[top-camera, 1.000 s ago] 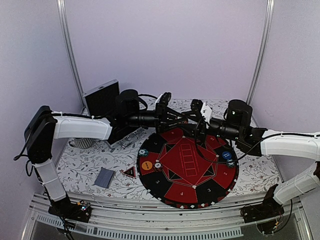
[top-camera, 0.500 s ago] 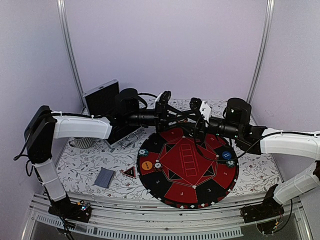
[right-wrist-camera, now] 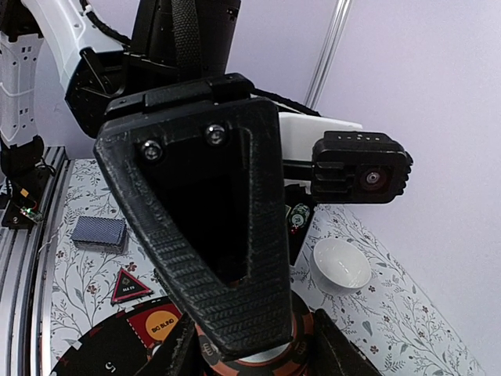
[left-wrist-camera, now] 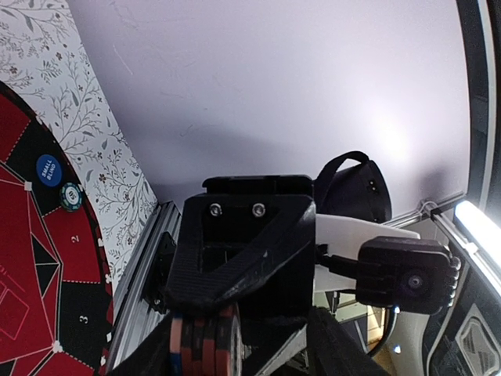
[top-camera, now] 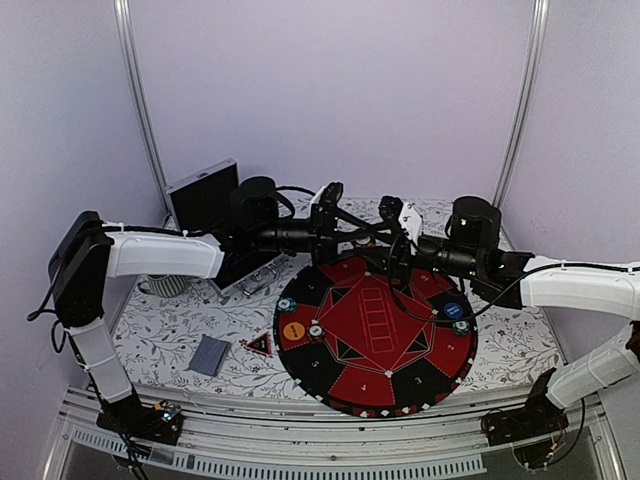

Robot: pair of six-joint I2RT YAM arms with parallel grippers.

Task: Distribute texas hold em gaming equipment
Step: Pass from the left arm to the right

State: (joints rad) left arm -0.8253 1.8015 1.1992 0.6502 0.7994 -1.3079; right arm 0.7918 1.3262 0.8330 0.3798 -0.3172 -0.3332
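Lilac walls (top-camera: 330, 90) close in a counter (top-camera: 180, 330) under a flowered cloth, with the round red-and-black felt mat (top-camera: 375, 390) lying on it. From above, both arms meet over the mat's far edge, where the left pincer (top-camera: 378, 238) and the right pincer (top-camera: 392, 258) overlap. Against a second ago the right arm has hardly moved. The left arm sits as it did, and everything on the counter lies unmoved. The orange button disc (top-camera: 293, 330) and the blue button disc (top-camera: 454, 311) rest at opposite sides of the mat, with single chips (top-camera: 316, 328) just beside them. A grey-blue deck of cards (top-camera: 210, 354) lies on the cloth left of the mat. The silver case (top-camera: 205, 195) stands far left with its lid up, its contents hidden behind the left arm.

From the left wrist, a stack of poker chips (left-wrist-camera: 203, 345), red-orange with striped edges, shows edge-on at the bottom, under the right pincer's ribbed black finger. The left pincer's own fingers (left-wrist-camera: 337, 352) stand wide apart, that one clear of the stack: released.

From the right wrist, the same stack sits between the right pincer's own fingers (right-wrist-camera: 329, 345), which grasp it. The left pincer's ribbed finger looms in front. Beyond, a white bowl (right-wrist-camera: 342, 262) stands on the cloth, plain white inside.
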